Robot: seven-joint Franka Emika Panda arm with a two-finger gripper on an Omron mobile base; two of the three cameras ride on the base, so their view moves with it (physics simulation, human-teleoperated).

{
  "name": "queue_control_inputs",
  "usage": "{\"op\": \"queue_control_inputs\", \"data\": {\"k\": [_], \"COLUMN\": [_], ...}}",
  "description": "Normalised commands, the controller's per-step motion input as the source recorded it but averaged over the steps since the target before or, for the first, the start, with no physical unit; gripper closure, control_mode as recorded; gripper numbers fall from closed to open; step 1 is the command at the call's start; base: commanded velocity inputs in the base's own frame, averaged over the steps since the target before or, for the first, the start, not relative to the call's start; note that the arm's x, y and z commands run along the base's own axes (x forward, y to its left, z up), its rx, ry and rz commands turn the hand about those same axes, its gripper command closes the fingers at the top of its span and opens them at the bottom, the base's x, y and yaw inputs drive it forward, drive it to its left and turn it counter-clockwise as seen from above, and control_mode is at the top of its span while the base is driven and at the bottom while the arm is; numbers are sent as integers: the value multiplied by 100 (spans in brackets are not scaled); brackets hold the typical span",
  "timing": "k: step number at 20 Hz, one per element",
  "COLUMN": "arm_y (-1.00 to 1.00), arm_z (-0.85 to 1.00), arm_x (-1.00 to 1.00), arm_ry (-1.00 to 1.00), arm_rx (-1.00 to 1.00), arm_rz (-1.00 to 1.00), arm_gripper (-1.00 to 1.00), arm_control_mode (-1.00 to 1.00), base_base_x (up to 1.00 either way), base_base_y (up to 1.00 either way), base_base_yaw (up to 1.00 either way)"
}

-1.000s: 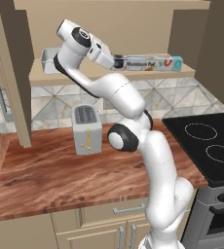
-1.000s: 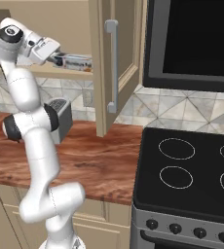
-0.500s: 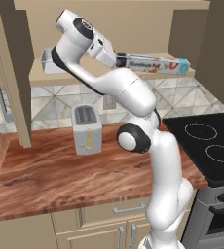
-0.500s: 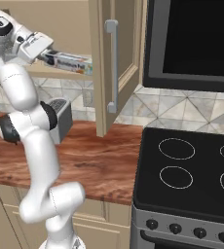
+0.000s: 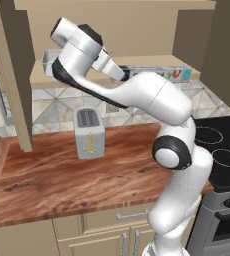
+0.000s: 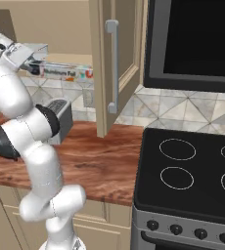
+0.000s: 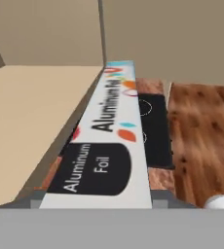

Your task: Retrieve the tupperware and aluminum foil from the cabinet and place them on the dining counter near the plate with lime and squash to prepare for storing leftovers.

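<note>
Fingertips of the gripper [image 6: 36,65] are visible, so I can tell its grasp. Aluminum foil [image 5: 159,73] is held in the gripper, just in front of the cabinet [image 6: 115,63] shelf's near edge; tupperware [image 5: 51,61] sits farther left, half behind the arm. A toaster [image 5: 89,133] stands on the desk [image 5: 62,177].

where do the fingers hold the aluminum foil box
Across its narrow width near the end closest to the hand. The aluminum foil is a long thin carton held just in front of the shelf's front edge, so only its short cross-section fits between the fingers.
</note>
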Motion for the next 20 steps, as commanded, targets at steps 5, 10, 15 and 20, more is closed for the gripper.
{"op": "queue_control_inputs", "data": {"k": [5,10,15,20], "arm_y": [-37,-48,-31,-32], "arm_z": [-54,-37,-31,-18], "arm_x": [-100,-100,-100,-86], "arm_ry": [-10,-3,3,13], "arm_rx": [1,6,12,16], "arm_rz": [47,46,50,48], "arm_gripper": [100,100,100,100], "arm_control_mode": [-100,-100,-100,-100], "base_base_x": [0,0,0,0], "base_base_y": [0,0,0,0], "base_base_yaw": [0,0,0,0]}}
